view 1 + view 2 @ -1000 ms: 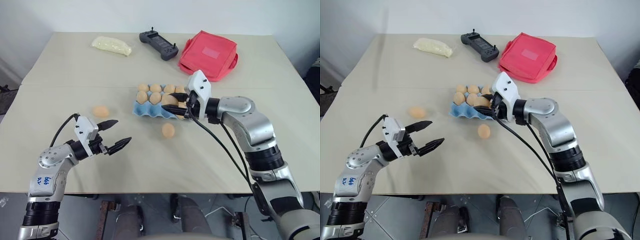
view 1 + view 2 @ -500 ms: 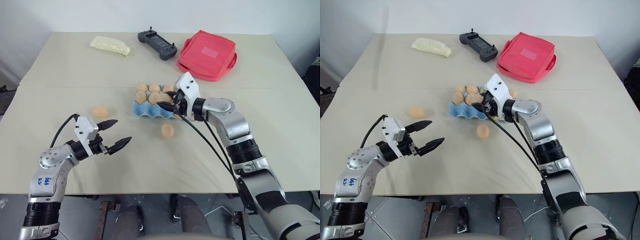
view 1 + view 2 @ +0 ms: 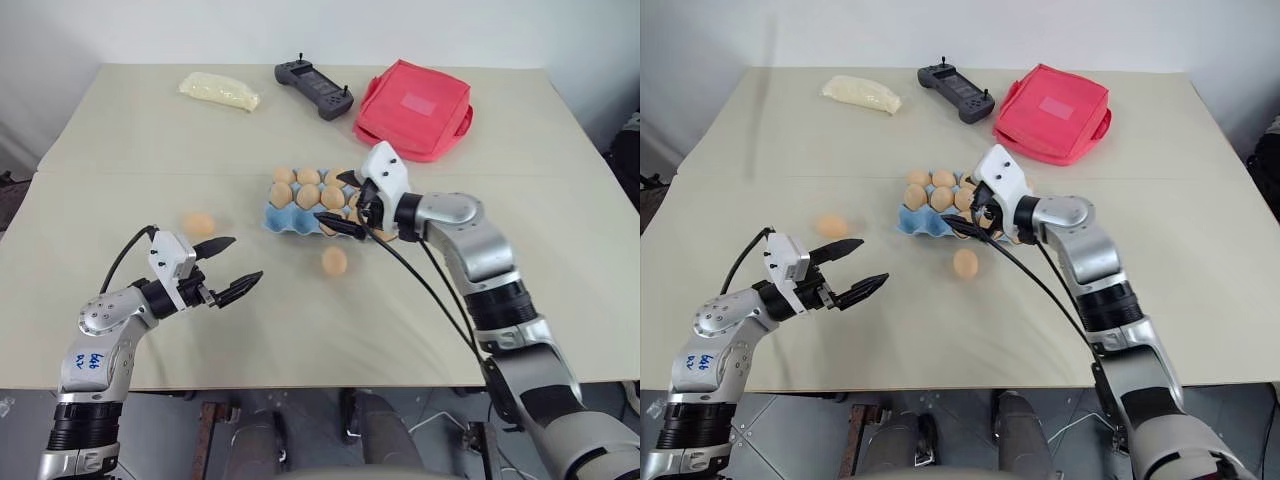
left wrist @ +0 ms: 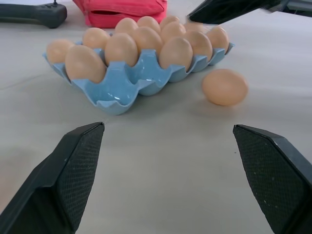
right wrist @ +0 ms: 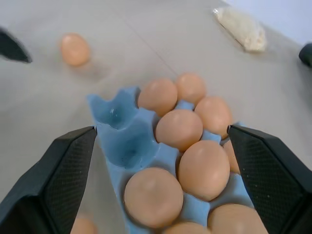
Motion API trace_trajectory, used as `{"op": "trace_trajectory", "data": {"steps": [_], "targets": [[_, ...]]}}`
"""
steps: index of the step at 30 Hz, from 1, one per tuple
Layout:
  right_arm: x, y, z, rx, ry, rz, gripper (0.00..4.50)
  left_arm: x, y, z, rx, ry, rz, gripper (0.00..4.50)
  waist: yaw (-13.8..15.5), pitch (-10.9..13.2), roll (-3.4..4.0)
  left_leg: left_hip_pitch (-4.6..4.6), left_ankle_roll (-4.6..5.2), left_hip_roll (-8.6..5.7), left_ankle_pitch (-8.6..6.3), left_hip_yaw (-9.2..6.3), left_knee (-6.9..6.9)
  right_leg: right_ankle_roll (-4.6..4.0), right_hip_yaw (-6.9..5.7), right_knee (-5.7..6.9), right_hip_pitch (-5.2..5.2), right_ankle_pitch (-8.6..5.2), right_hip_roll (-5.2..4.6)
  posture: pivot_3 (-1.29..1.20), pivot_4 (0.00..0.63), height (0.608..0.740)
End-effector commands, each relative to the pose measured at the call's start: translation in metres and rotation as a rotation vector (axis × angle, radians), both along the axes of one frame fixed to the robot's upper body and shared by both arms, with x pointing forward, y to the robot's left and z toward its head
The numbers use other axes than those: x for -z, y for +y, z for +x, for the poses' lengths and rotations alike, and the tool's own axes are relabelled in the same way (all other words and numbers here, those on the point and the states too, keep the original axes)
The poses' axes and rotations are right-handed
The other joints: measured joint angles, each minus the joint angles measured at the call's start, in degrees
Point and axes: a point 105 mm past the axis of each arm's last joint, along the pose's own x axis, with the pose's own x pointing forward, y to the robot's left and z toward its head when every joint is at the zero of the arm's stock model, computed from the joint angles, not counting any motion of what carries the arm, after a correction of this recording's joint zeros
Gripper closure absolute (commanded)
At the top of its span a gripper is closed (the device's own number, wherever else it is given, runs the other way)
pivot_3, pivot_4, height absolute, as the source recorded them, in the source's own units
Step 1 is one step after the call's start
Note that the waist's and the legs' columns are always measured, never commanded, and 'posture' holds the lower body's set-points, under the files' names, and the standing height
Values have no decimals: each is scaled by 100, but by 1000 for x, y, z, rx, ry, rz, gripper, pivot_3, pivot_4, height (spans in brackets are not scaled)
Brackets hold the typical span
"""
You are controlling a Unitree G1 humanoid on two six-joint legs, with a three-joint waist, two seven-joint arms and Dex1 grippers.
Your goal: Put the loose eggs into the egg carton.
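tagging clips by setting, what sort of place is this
Probably a robot test lab, not a kitchen: a plain table holds staged props, an egg carton, a handheld controller and a red pouch.

This looks like a robotics lab or test room rather than a home or kitchen. A wide, pale beige worktop [image 3: 300,130] made of two boards butted together stands against a plain white wall, with grey floor showing below its near edge. Resting on the far side of it is a dark grey handheld controller with small sticks [image 3: 316,89], the sort used to run equipment. The rest looks like staged props: a flat red fabric pouch [image 3: 415,108], a pale yellow oblong packet [image 3: 219,90], and a light blue moulded egg carton [image 3: 310,215] holding tan eggs.
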Motion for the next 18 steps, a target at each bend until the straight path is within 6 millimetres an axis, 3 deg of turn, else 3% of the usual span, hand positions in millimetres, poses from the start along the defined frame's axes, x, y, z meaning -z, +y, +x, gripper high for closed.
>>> {"op": "trace_trajectory", "data": {"steps": [1,8,14,18], "targets": [[-11,-12,-21,-51,-22,3,29,-6,0,3,7,-30,-2,0,26,0,0,-1,1,-1,-2,0,-1,0,-2,-5,0,0,0,0,150,740],[14,-57,-63,-46,98,-62,29,-4,4,8,3,-20,-7,0,89,0,0,2,17,0,-15,5,0,-3,-12,-10,0,-2,3,0,150,740],[30,-101,-84,73,204,-87,29,2,19,6,-15,1,10,0,112,0,0,4,20,-1,-15,3,2,-6,-14,-10,2,-3,2,0,150,740],[39,-121,-94,140,241,-101,29,3,24,6,-28,7,17,0,106,0,-1,4,20,-2,-15,2,2,-7,-15,-14,4,-4,1,0,150,740]]}}
